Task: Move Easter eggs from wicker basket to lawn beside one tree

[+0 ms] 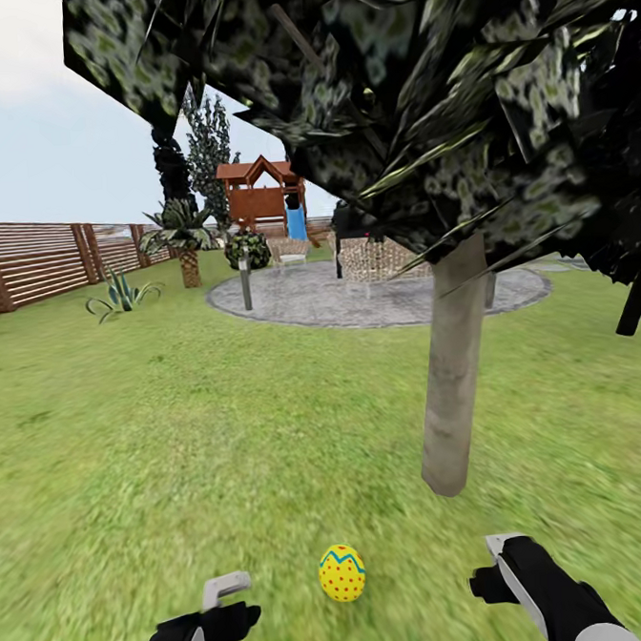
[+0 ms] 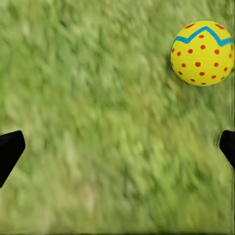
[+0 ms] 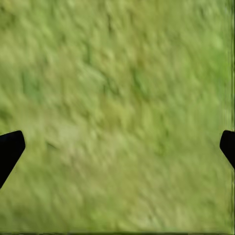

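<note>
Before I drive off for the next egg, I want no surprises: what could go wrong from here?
1. The Easter egg lies loose on the lawn between the left gripper and right gripper, both low and with jaws open; an arm sweep or the base could knock it rolling from the tree.
2. Foliage hangs low overhead and could block the head view while turning.

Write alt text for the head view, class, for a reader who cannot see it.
A yellow Easter egg with a blue zigzag band and red dots lies on the bright green lawn between the robot's open left gripper and right gripper, in front of a pale grey-beige tree trunk under dark mottled foliage. Behind are a grey round patio, a brown slatted fence and a wooden playset.
</note>
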